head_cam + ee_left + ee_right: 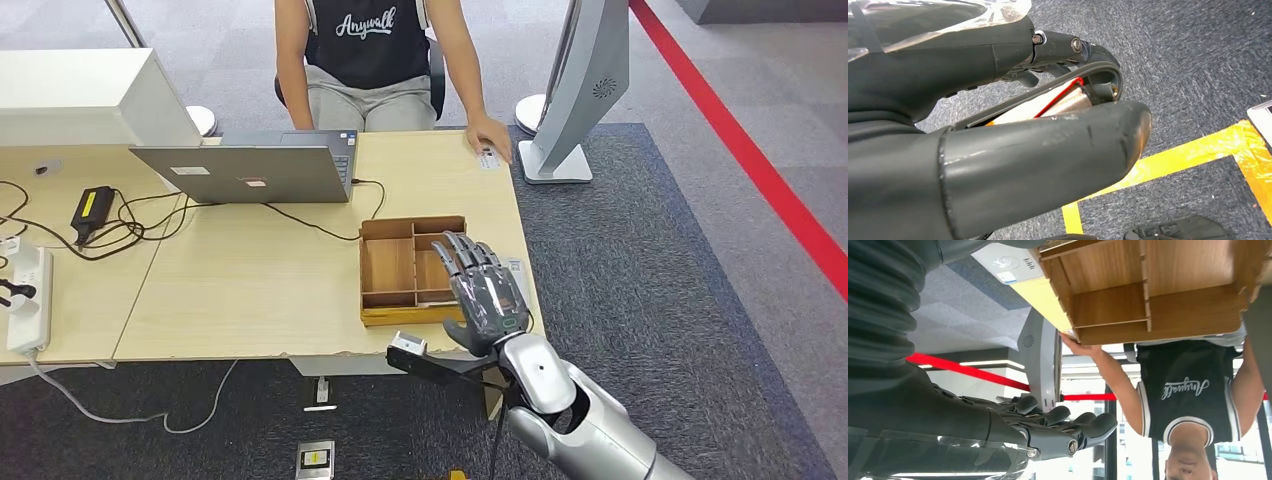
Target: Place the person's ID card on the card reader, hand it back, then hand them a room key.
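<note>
My right hand (483, 293) hovers over the near right part of a wooden compartment tray (390, 262), fingers spread and straight, holding nothing. In the right wrist view its dark fingers (1068, 429) are stretched out beside the tray (1158, 295). A white card reader (516, 269) lies just right of the tray, partly hidden by my hand; the right wrist view shows the card reader (1008, 262) too. A person (368, 50) sits across the table, one hand (489, 136) resting on a small card (488, 158) at the far right edge. My left hand (1048, 160) hangs over the floor, holding nothing.
A grey laptop (250, 170) stands at the back of the table with cables trailing to a black adapter (92, 207) and a power strip (25, 295) on the left. A white box (90, 95) sits far left. A white kiosk stand (580, 90) rises beyond the table's right corner.
</note>
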